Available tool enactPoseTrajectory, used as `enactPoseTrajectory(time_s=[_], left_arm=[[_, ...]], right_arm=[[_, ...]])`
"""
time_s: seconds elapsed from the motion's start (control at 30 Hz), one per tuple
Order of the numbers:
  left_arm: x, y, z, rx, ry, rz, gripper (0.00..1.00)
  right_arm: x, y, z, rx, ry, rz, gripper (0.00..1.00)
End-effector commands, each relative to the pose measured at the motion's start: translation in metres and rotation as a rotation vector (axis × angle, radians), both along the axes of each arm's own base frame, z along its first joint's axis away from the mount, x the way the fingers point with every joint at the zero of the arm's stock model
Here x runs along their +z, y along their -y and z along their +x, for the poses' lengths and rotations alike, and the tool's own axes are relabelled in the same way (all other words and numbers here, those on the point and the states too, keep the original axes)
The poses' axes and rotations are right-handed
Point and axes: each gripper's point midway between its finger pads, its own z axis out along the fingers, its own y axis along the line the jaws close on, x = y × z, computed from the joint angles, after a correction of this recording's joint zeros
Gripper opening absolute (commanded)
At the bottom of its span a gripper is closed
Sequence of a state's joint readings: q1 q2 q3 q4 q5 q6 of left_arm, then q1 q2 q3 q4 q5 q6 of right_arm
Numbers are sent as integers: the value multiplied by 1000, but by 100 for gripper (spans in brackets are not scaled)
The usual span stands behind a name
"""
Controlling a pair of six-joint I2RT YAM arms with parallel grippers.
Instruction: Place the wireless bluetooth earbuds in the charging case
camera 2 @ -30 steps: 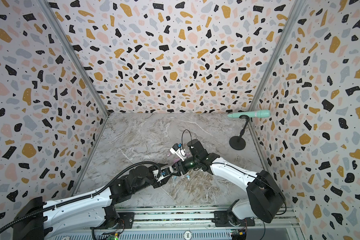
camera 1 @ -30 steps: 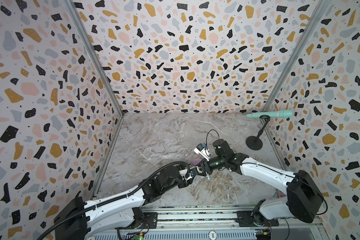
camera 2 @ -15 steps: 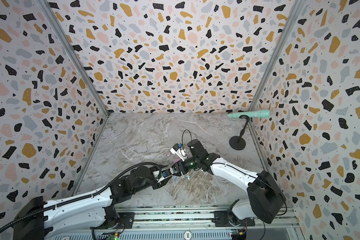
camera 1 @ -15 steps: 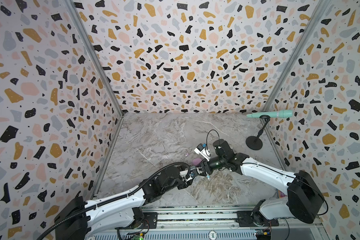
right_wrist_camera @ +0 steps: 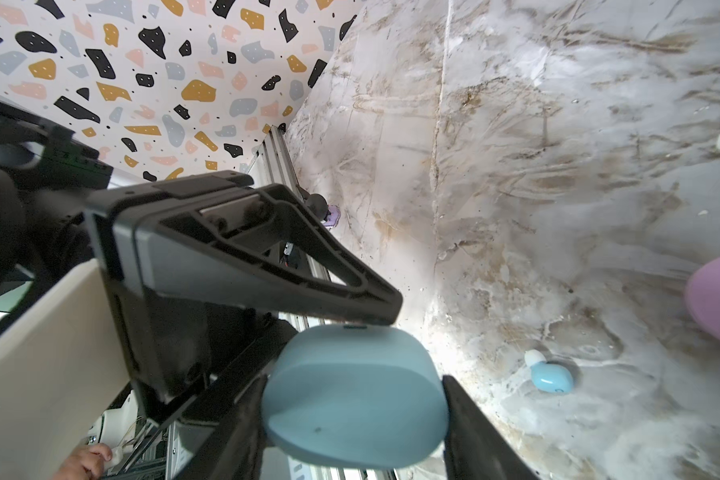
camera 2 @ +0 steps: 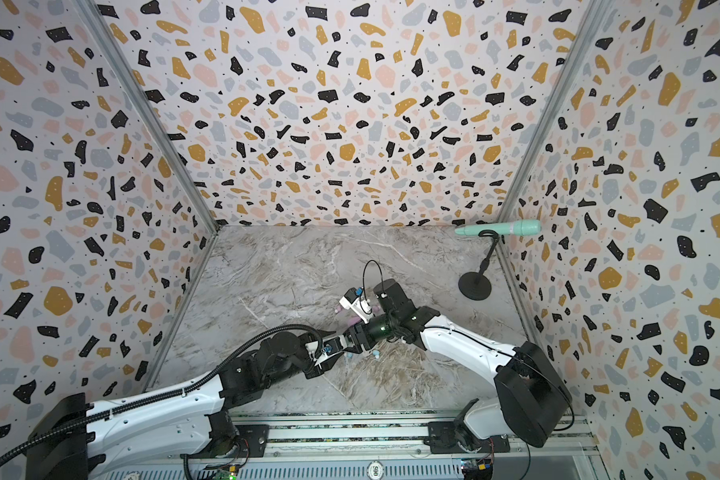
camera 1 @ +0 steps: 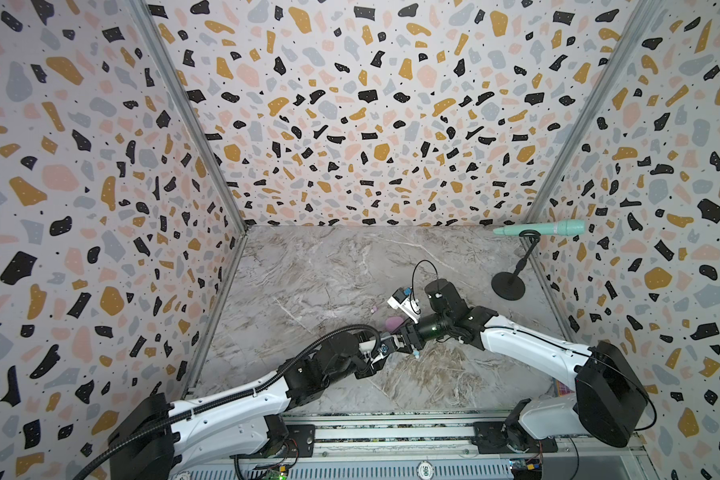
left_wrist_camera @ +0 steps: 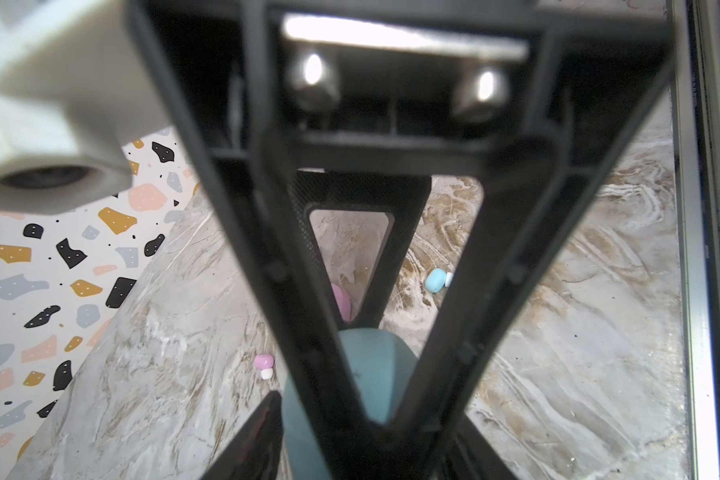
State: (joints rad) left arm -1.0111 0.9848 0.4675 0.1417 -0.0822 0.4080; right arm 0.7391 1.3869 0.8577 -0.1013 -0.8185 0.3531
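- Earbud (pink) (camera 1: 374,308) loose on worktop (camera 1: 308,270), mid-frame in both top views, just left of pink case (camera 1: 393,322), not inside it.
- Left claw (camera 1: 388,347), lower centre: one fingertip against edge of blue case (right_wrist_camera: 356,395); cannot tell whether it grips.
- Right claw (right_wrist_camera: 354,380) pinching blue case by its sides, lid closed.
- Earbud (blue) (right_wrist_camera: 551,376) on worktop, just right of the claws.
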Motion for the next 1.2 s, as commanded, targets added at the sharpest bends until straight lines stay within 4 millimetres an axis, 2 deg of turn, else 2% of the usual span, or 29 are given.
enactPoseTrajectory(time_s=[0.0, 0.37, 1.17], left_arm=[[18, 8, -1, -22, 29, -57, 55], [18, 8, 0, -17, 30, -55, 48], [22, 8, 0, -21, 36, -61, 47]], right_arm=[[28, -4, 1, 15, 66, 55, 0], [28, -4, -2, 18, 67, 57, 0], [26, -7, -8, 28, 52, 74, 0]])
